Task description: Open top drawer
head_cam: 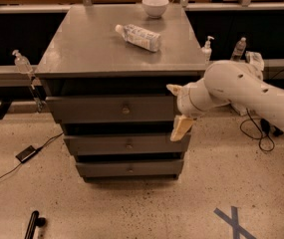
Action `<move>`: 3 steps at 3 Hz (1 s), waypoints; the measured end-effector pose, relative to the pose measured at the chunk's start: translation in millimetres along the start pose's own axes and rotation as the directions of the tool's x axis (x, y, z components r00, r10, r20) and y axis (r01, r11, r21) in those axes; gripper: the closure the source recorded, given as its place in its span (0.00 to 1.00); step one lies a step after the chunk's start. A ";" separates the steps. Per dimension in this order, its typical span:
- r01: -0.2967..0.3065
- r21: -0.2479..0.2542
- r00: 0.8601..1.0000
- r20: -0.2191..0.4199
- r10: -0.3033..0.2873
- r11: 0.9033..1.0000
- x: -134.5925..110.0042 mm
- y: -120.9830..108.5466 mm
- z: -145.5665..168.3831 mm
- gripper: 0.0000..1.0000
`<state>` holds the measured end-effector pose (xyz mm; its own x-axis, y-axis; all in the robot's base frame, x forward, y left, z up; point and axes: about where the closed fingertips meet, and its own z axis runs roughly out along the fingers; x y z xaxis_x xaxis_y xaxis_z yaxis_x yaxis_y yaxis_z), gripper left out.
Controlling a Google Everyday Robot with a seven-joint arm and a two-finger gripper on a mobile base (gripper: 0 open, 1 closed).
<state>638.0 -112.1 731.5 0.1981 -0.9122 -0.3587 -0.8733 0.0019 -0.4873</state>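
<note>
Apparently spread apart and gripping nothing, the gripper [177, 109] sits at the right end of the top drawer [96, 108], which looks closed. Its knob [125, 110] lies well to the left of the fingers [182, 128], level with the gap between them.

On table [81, 51]: white bowl [155, 6] at rear edge, plastic bottle [138, 37] lying behind centre. Gripper [178, 108], fingers apart, off table's front-right corner.
</note>
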 end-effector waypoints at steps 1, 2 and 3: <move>0.003 0.081 1.000 0.013 -0.004 0.997 -2.8 -16.5 3.7 0.00; 0.002 0.082 1.000 0.014 -0.004 0.997 -3.1 -17.3 3.5 0.00; 0.037 0.076 0.999 0.004 -0.037 0.996 6.4 -17.3 54.6 0.00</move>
<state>678.7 -95.7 694.2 0.2321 -0.9101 -0.3434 -0.8290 -0.0004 -0.5592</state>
